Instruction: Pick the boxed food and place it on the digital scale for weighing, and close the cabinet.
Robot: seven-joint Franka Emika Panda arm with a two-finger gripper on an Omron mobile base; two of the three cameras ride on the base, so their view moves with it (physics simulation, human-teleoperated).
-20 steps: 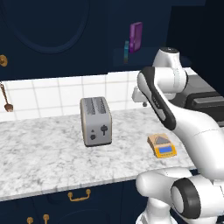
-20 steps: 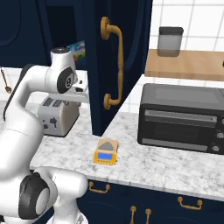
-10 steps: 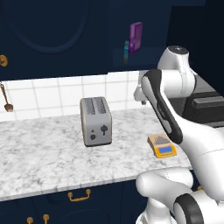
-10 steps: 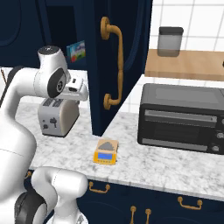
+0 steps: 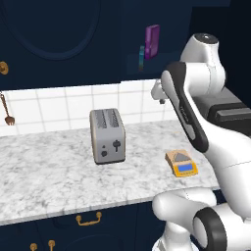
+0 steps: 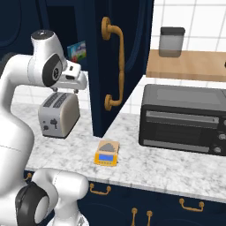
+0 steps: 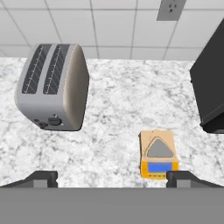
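Gripper: in the hand view your two dark fingertips (image 7: 41,178) sit far apart at the bottom corners, so the gripper (image 7: 112,179) is spread wide with nothing between the jaws.
Arm: it is raised high over the counter, the hand pointing down at the marble (image 7: 118,109); from there you get an overview, not a grasp.
Boxed food: look to the upper left of the right base view. The boxed food (image 6: 77,51) stands on edge on a shelf inside the cabinet (image 6: 115,66), just behind your wrist. In the left base view its thin edge (image 5: 141,58) shows at top centre beside the purple box (image 5: 151,41).
Digital scale: the digital scale (image 7: 158,155) lies low and right of centre in the hand view, plate bare, well apart from the toaster (image 7: 52,87) at the left. It is near the foot of the open door (image 6: 103,152), probably an easy drop point.
Cabinet door: it stands swung out toward you, brass handle (image 6: 115,66) facing the oven (image 6: 185,118), so the shelf is reachable.
Next, as I judge it: lift and turn the hand toward the shelf; closing the door must wait until the box is out.
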